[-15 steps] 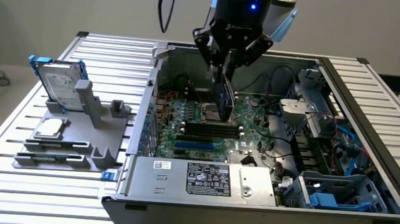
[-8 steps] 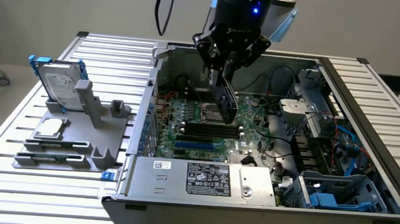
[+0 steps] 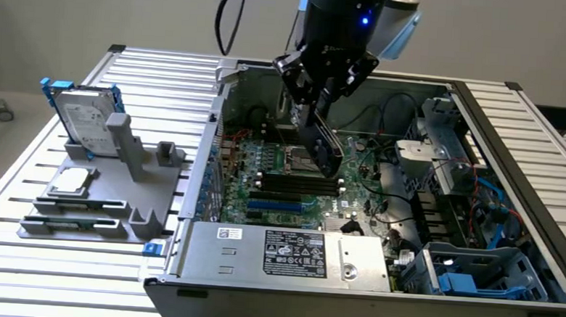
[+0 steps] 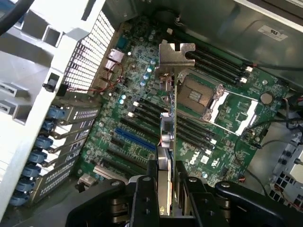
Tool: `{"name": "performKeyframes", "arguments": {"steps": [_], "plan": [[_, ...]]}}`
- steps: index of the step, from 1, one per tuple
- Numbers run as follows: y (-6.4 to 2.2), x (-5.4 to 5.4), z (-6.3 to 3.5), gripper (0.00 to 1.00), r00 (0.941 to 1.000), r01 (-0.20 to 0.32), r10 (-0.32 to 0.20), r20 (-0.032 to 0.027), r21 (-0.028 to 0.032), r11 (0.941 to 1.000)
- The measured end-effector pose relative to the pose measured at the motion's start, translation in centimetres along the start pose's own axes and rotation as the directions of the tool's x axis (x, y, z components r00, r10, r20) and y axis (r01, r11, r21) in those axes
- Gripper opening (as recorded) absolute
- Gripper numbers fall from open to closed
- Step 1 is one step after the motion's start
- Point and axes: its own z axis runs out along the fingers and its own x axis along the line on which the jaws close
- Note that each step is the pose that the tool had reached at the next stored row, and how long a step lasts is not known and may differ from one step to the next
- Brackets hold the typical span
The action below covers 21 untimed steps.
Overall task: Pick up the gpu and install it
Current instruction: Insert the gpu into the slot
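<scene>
A: Background, surface?
B: A plain grey wall is seen behind, with a slatted metal table below it.
A: Exterior view's left?
B: A grey fixture is set on the slats. A silver hard drive with a blue frame is stood upright in it, and a small square chip is laid flat nearer the front.
A: Middle?
B: An open computer case is placed on the table, its motherboard exposed. The gripper is reached into it, jaws clamped on the gpu. The card is held on edge over the board by the CPU socket, silver bracket at the end away from the fingers. Contact with the board cannot be told.
A: Right?
B: A power supply is mounted along the front wall, and a blue drive cage is fitted in the corner at the exterior view's right
</scene>
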Motion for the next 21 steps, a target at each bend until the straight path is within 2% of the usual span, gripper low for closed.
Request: {"name": "performKeyframes", "arguments": {"steps": [3, 6, 11, 16, 21], "plan": [[-0.01, 0.0, 0.22, 0.26, 0.9985, 0.055, -0.055, -0.0019, 0.0026, 0.9985], [-0.02, 0.0, 0.44, 0.26, 0.9941, 0.109, -0.109, -0.004, 0.0052, 0.9941], [-0.03, 0.0, 0.81, 0.26, 0.98, 0.199, -0.199, -0.0079, 0.0093, 0.98], [-0.04, -0.1, 1.18, 0.26, 0.9582, 0.286, -0.286, -0.012, 0.0129, 0.9581], [-0.05, -0.1, 1.33, 0.26, 0.9281, 0.372, -0.372, -0.0151, 0.0156, 0.928]]}}
